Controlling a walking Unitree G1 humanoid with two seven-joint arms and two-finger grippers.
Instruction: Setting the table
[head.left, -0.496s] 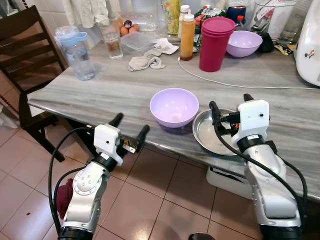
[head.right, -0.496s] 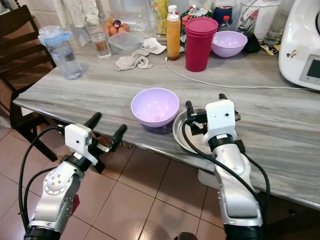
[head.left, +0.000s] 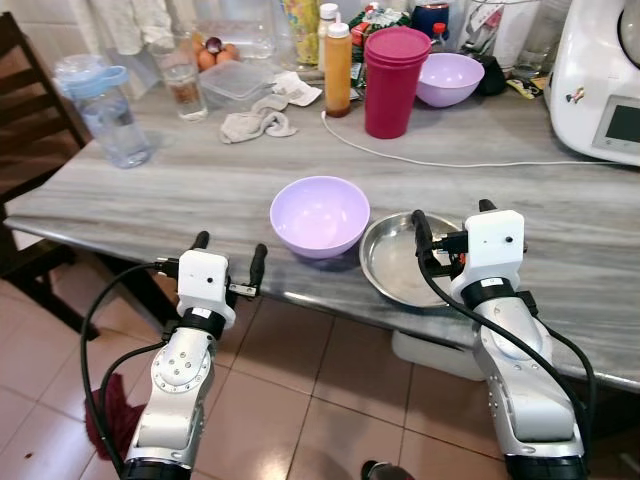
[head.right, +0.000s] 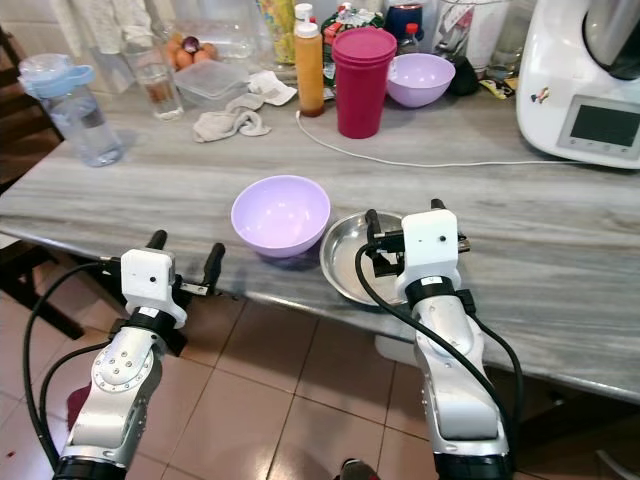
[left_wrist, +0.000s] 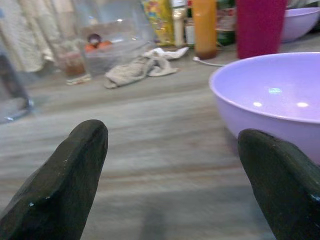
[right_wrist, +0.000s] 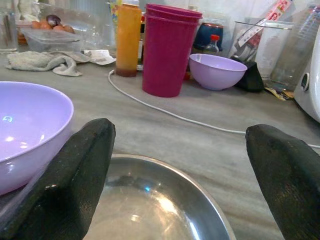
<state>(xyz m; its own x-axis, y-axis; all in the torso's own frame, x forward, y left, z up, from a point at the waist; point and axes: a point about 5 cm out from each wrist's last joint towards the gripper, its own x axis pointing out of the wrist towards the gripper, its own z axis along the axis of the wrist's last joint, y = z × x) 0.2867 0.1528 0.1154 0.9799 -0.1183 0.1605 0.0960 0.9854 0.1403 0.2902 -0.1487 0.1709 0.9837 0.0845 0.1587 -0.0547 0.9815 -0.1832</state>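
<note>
**Two bowls at the counter's front edge, both tools spread wide**

The landmark is the lavender plastic bowl (head.left: 319, 214), which sits upright near the front edge of the grey wood-grain counter (head.left: 200, 180). Just beside it, toward the robot's right, lies the shallow round stainless-steel bowl (head.left: 405, 262), its rim close to the lavender bowl's wall; whether the two touch cannot be told. The steel bowl's near rim reaches the counter's front edge.

The right tool (head.left: 450, 217) hovers over the steel bowl on the side away from the lavender bowl, its two black fingers spread wide and gripping nothing. In the right wrist view the steel bowl (right_wrist: 165, 205) lies between and below the fingers (right_wrist: 70, 180), with the lavender bowl at one side.

The left tool (head.left: 229, 251) is in front of the counter's edge, on the lavender bowl's left and lower than its rim, fingers likewise released and empty. The left wrist view looks across the counter top, with the lavender bowl (left_wrist: 270, 100) close to one finger (left_wrist: 280, 185).

Behind the lavender bowl, well apart, stand a magenta plastic tumbler (head.left: 393, 80), an orange sauce bottle (head.left: 338, 70) and a second lavender bowl (head.left: 449, 79). A white cable (head.left: 450, 160) runs across the counter between them and the landmark bowl. A crumpled grey cloth (head.left: 255, 124) lies behind and to its left.
</note>
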